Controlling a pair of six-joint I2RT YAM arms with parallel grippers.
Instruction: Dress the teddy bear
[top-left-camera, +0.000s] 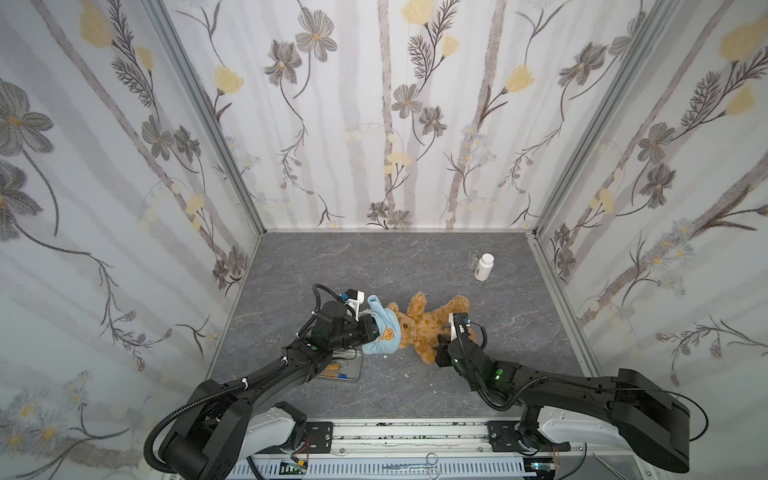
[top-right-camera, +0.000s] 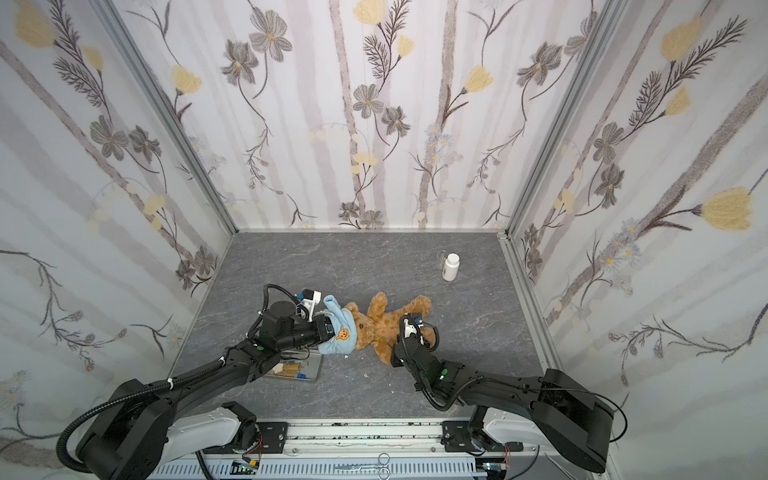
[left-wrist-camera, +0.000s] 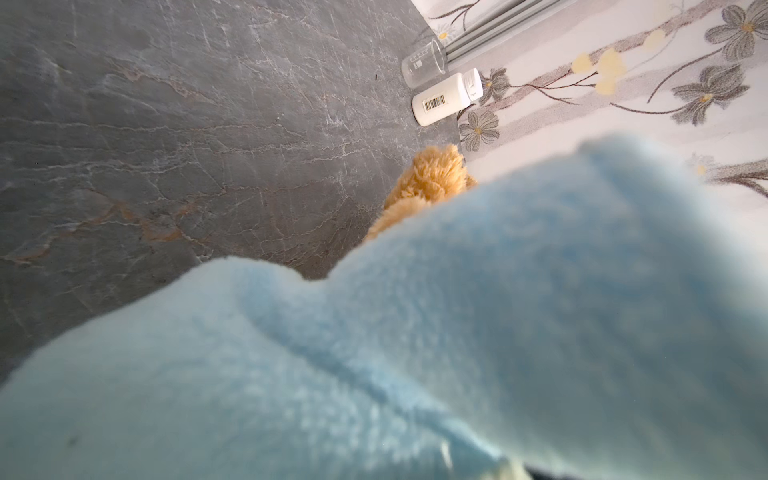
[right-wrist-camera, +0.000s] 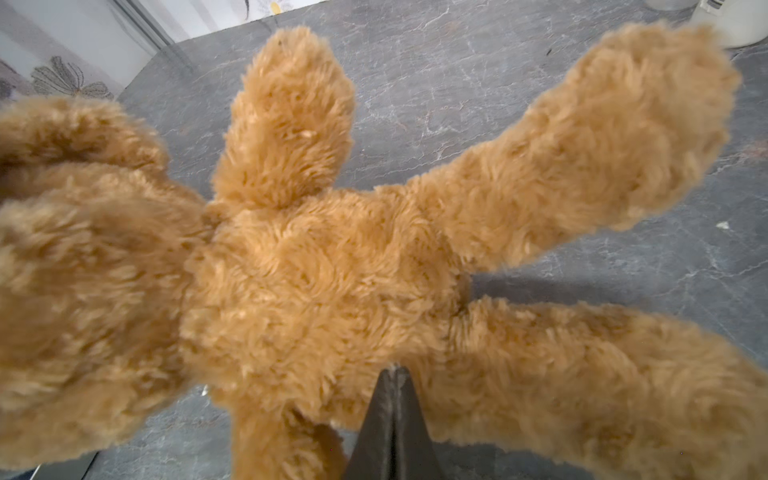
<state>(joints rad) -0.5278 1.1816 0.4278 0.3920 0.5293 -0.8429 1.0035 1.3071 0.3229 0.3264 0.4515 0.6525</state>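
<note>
the teddy bear (top-left-camera: 419, 326) lies flat on the bench (top-left-camera: 374, 266), well apart from the white bottle (top-left-camera: 483, 267), on the robot's side of it. its legs point toward the bottle & its head points away. the light blue shirt (top-left-camera: 384, 332) sits over the top of the head, at the end far from the bottle. the left pincer (top-left-camera: 372, 328) is closed on the shirt's edge. the right pincer (right-wrist-camera: 395, 374) is closed too, tips by the legs, the end near the bottle; can't tell if it nips any fur.

step now, prob: pull the shirt down over the head. to do it well, the left one should tug slow toward the bottle, w/ the right one holding the bear so it doesn't slide. the bear's arms aren't in the sleeves yet, so no hard yank.
</note>
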